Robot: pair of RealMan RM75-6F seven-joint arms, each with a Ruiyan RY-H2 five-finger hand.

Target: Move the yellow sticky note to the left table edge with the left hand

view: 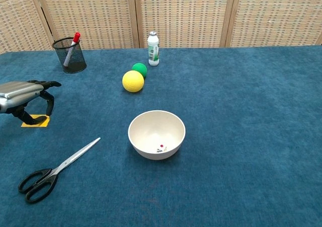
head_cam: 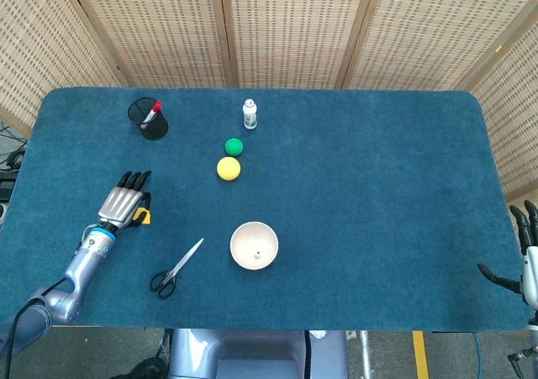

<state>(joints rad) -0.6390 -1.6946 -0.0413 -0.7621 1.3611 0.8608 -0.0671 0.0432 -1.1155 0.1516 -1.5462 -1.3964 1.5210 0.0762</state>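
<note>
The yellow sticky note [head_cam: 144, 218] [view: 36, 121] lies flat on the blue table, left of centre. My left hand [head_cam: 122, 204] [view: 22, 93] arches over it with its fingers spread and curved downward. The thumb reaches down to the note's near edge, and most of the note is hidden under the hand in the head view. The table's left edge [head_cam: 21, 196] is well to the left of the hand. My right hand [head_cam: 523, 253] hangs off the table's right edge, fingers spread, holding nothing.
A black mesh cup [head_cam: 148, 118] [view: 69, 56] with a red pen stands behind the left hand. Scissors [head_cam: 175, 269] [view: 55, 170] lie in front of it. A white bowl [view: 156, 134], a yellow ball [view: 133, 81], a green ball [view: 139, 69] and a small bottle [view: 153, 49] occupy the middle.
</note>
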